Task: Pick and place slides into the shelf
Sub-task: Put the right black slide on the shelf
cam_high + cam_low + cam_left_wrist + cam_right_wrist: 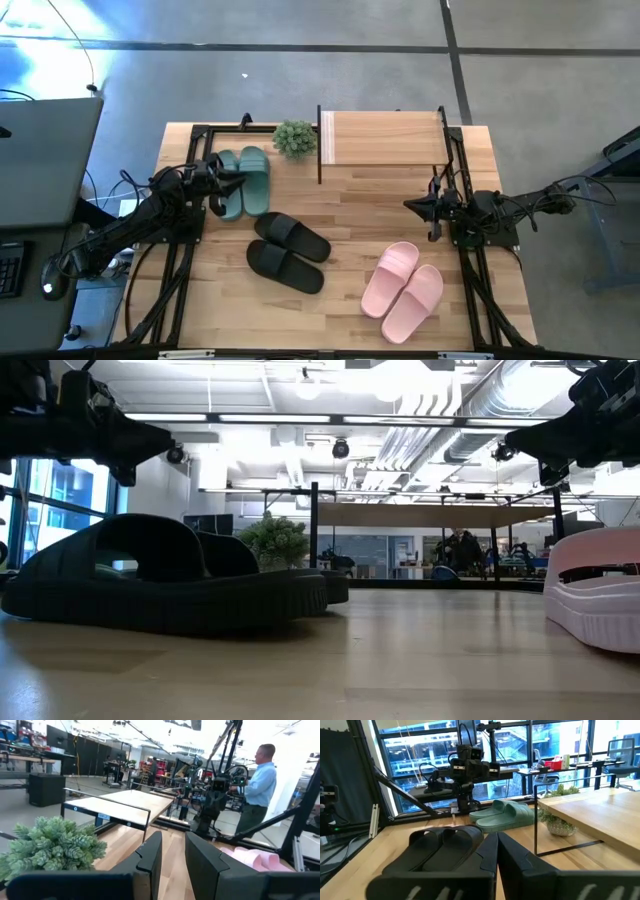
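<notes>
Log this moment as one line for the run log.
shelf: no slides on it | teal pair, black pair, pink pair: on table | left gripper: over teal pair, holding nothing | right gripper: shut, empty

This is a robotics lab or open workshop hall. Exposed ceiling ducts and strip lights run overhead at twelve o'clock, large glazed windows line one wall, and workbenches crowd the concrete floor. A person stands among other rigs.
</notes>
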Action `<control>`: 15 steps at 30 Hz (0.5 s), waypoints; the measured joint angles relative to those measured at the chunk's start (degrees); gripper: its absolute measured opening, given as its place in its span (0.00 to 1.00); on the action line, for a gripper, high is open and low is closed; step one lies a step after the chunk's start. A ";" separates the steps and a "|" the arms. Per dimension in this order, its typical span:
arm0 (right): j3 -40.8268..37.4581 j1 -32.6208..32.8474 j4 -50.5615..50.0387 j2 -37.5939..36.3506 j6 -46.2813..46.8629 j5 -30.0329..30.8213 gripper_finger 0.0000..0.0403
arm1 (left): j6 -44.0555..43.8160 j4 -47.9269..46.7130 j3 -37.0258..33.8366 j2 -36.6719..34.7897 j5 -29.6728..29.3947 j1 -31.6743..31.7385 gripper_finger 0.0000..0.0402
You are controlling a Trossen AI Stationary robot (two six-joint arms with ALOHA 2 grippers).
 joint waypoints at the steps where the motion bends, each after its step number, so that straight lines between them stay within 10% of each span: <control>1: 0.01 0.00 0.24 0.01 0.36 0.00 0.00 | 0.00 -0.28 -0.02 0.00 0.46 0.02 0.18; 15: 0.35 0.00 16.63 -0.02 17.96 0.43 0.00 | -0.02 -0.24 -0.02 0.00 0.73 0.00 0.18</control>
